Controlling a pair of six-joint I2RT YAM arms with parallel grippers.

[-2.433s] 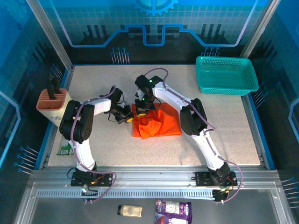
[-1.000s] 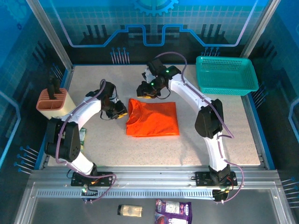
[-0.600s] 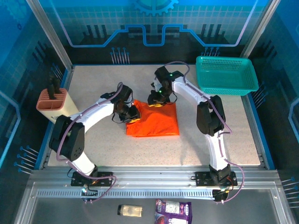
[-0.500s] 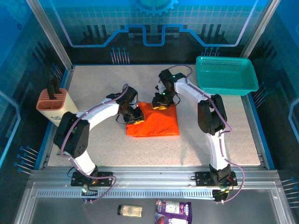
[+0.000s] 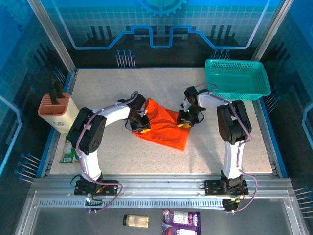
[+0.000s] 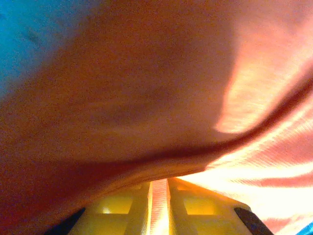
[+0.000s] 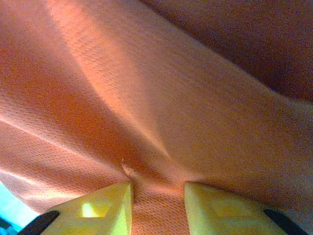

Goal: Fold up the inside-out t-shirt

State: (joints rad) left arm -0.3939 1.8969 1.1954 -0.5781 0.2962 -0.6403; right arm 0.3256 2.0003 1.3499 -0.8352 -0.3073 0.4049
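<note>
**Orange t-shirt (image 5: 165,131) pinched at its left end in the middle of the counter (image 5: 244,147)**

Top external view: The orange t-shirt lies as a flattened bundle in the middle of the counter, turned at a slant so that one corner points toward the near edge. The left hand (image 5: 142,127) sits on the shirt's left end and the right hand (image 5: 185,122) on its right end, so the cloth spans between them. Both arms reach in from the near edge and bend inward toward the shirt. A teal mesh basket (image 5: 237,78) stands at the far right corner, well apart from the shirt. A pale holder (image 5: 55,110) with dark handles sticking out of its top stands at the left edge, and a small green packet (image 5: 68,152) lies just nearer along that same edge.

Left wrist view: Orange cloth hangs close over the lens, shaded at the upper left and brightly lit at the right. At the bottom the left hand's (image 6: 157,208) yellow fingers (image 6: 124,210) stand almost together, with a thin strip of the shirt clamped between them.

Right wrist view: The weave of the shirt shows clearly, and its creases run down to the bottom. There the right hand's (image 7: 157,210) yellow fingers (image 7: 105,208) stand a little apart, open over the orange cloth that lies beneath them.
</note>
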